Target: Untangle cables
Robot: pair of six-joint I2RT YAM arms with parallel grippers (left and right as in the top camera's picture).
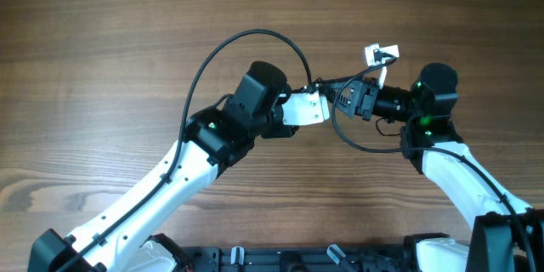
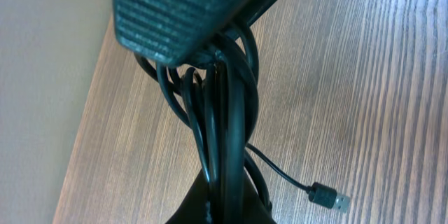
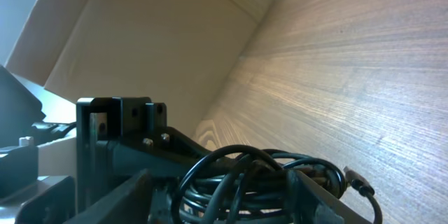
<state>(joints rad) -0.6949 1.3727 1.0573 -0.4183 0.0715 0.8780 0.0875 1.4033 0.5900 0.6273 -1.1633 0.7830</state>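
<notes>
A tangled bundle of black cables [image 1: 330,92] hangs above the table between my two grippers. My left gripper [image 1: 316,106] is shut on the bundle; in the left wrist view the strands [image 2: 222,126] run up from its fingers [image 2: 224,206]. My right gripper [image 1: 347,98] is closing on the same bundle from the other side, and in the right wrist view the coils [image 3: 259,178] sit between its jaws [image 3: 280,196]. One long loop [image 1: 255,34] arches over the left arm. A smaller loop [image 1: 357,143] hangs towards the front. A USB plug [image 2: 329,198] dangles free, also in the right wrist view [image 3: 355,180].
A white connector with a tag [image 1: 381,53] is above the wooden table [image 1: 102,68] just behind the right gripper. The right gripper's ribbed finger [image 2: 189,7] fills the top of the left wrist view. The left gripper's body [image 3: 112,136] stands close in the right wrist view.
</notes>
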